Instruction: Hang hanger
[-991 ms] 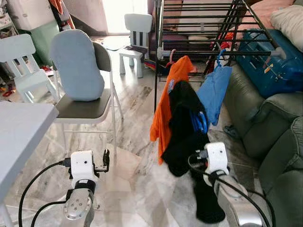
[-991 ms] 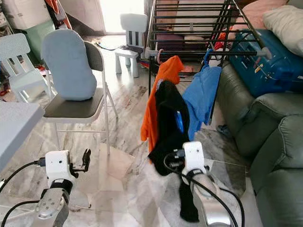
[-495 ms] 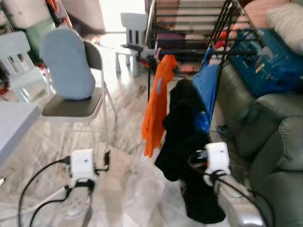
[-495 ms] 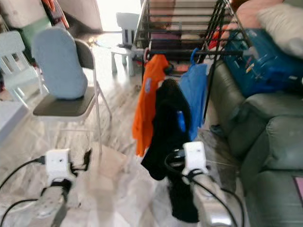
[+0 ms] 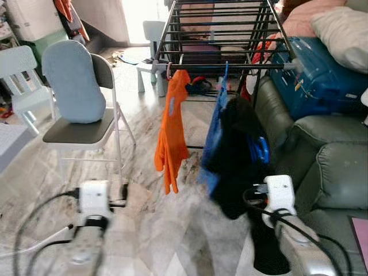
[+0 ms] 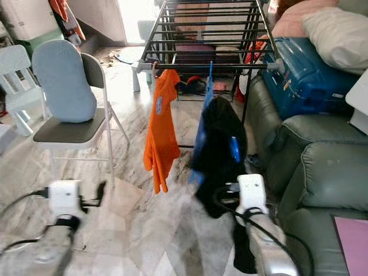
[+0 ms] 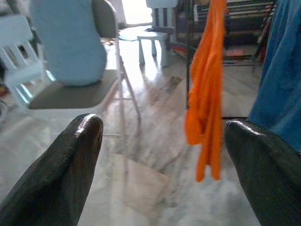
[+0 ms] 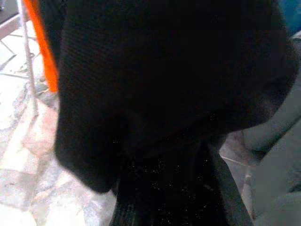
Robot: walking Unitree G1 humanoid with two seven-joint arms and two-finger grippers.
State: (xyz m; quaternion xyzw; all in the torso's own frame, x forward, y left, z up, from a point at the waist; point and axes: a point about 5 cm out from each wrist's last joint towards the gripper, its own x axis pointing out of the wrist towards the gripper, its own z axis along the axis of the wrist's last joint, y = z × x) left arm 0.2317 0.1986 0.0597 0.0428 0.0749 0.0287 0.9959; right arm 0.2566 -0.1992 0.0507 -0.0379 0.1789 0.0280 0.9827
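We see the black metal drying rack [image 5: 218, 34] standing ahead of us beside the grey-green leather sofa [image 5: 322, 167], with two garments on its front rail: one orange shirt [image 5: 171, 129] and one blue shirt [image 5: 215, 123]. Our right arm is raised forward, its right claw [image 5: 261, 198] buried in a black garment on a blue plastic hanger [image 5: 260, 150], held below the rail; whether its fingers are closed, we cannot tell. Our left claw [image 7: 162, 160] is held low over the marble floor [image 5: 172, 230], fingers spread apart.

head stereo downward (wrists forward), rack [image 5: 218, 34] shared
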